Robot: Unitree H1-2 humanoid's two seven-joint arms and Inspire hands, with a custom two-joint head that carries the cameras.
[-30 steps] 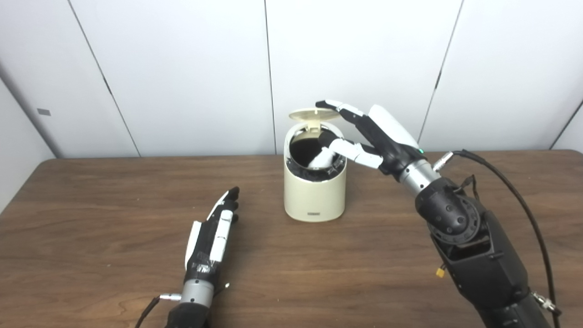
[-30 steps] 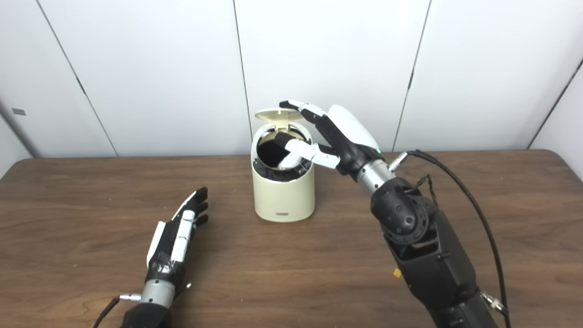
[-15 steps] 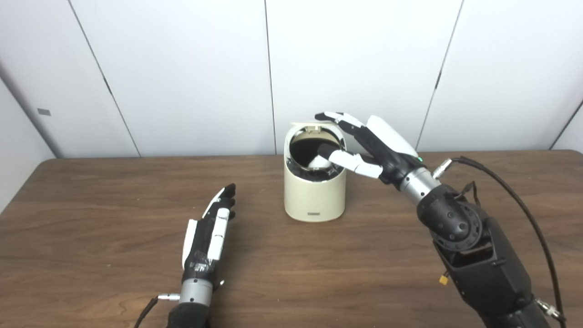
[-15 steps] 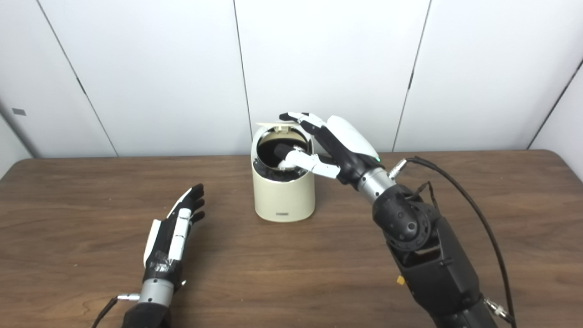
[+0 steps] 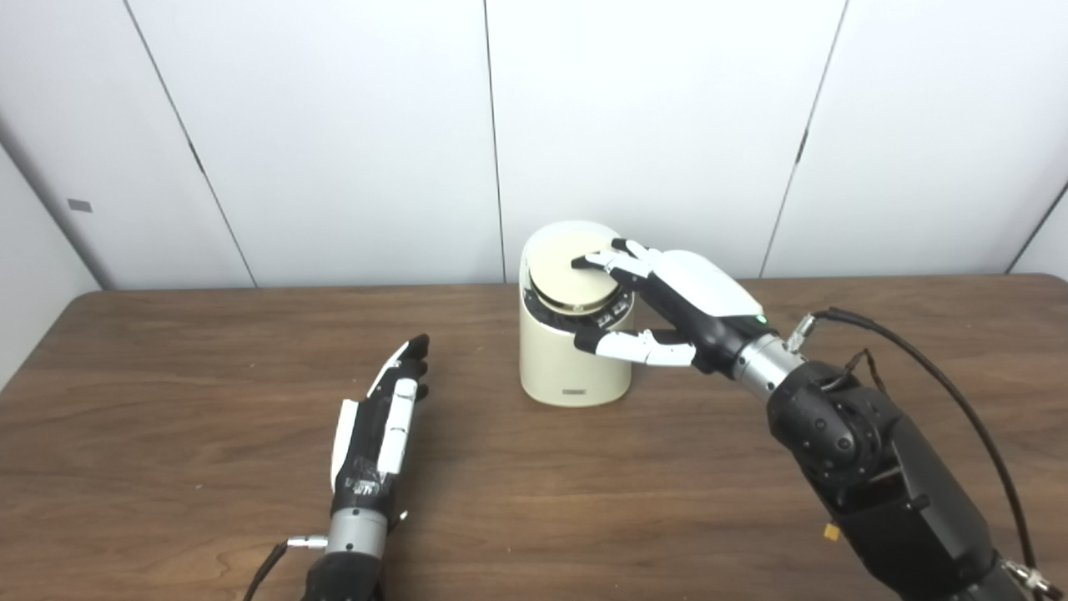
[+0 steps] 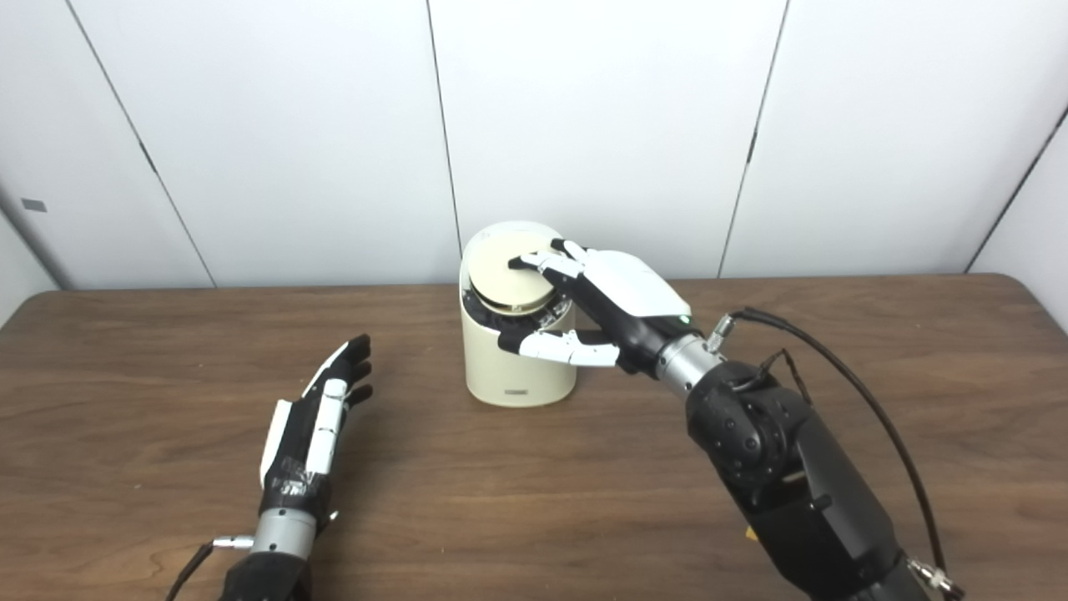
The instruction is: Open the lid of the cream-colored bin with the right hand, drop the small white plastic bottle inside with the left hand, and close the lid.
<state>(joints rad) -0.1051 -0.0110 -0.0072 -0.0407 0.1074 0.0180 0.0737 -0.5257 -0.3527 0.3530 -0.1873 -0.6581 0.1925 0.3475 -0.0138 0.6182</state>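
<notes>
1. Pressing lid (image 5: 570, 280) flat onto bin (image 5: 572, 359) at desk (image 5: 209, 484) centre, right hand (image 5: 667, 305) spread, clamping nothing, reaching from four o'clock.
2. Hovering at seven o'clock, left hand (image 5: 384, 421) flat, empty; bottle unseen.

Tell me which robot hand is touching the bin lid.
The right robot hand: its fingers rest on the lid of the cream-colored bin. The left robot hand hovers apart above the table.
</notes>
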